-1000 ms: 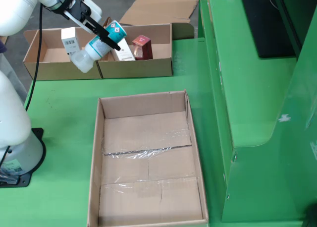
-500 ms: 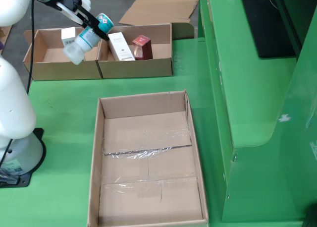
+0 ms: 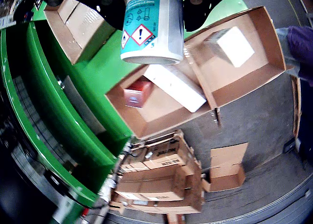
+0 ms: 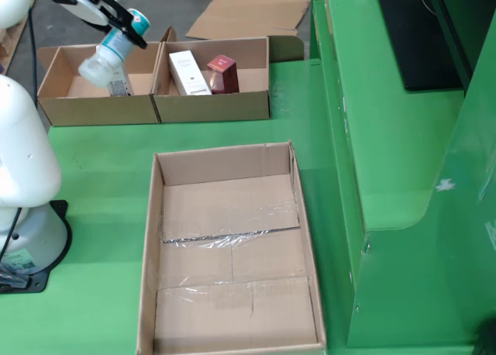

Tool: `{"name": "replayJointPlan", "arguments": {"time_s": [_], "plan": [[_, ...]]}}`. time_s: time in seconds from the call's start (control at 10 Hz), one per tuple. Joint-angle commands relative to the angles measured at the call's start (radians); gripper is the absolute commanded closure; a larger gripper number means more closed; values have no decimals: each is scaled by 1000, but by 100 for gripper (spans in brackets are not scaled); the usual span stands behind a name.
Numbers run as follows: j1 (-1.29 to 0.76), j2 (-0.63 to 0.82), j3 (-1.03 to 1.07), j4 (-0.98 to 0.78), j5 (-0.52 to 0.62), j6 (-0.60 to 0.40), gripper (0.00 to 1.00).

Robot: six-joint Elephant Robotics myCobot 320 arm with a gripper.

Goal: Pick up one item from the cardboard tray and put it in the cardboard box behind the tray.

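Note:
My gripper (image 4: 124, 22) is shut on a white bottle with a teal label (image 4: 108, 56) and holds it tilted in the air over the left compartment of the two-part cardboard tray (image 4: 155, 111). In the wrist view the bottle (image 3: 151, 26) hangs between the dark fingers (image 3: 110, 9) above the tray (image 3: 161, 123). The other compartment holds a long white box (image 4: 186, 72) (image 3: 176, 87) and a red box (image 4: 222, 72) (image 3: 138, 91). A small white box (image 3: 232, 45) lies in the compartment under the bottle. A large open cardboard box (image 4: 225, 163) stands empty nearer the fixed camera.
The white robot base (image 4: 27, 184) stands at the left of the green table. A tall green machine frame (image 4: 387, 138) walls off the right side. Flattened cardboard (image 4: 248, 10) lies on the floor past the tray. Part of a cardboard box (image 3: 73, 23) shows at the wrist view's top left.

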Motion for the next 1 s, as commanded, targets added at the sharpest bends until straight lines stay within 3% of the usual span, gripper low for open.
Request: {"name": "replayJointPlan", "arguments": {"time_s": [0.0, 0.3, 0.6, 0.7, 0.9], "plan": [[234, 9, 110, -63, -22, 30, 100], [264, 13, 125, -82, -25, 35, 100], [249, -346, 690, -225, 9, -70, 100], [249, -346, 690, -225, 9, -70, 100], [254, -430, 690, -45, 22, -148, 100]]}}
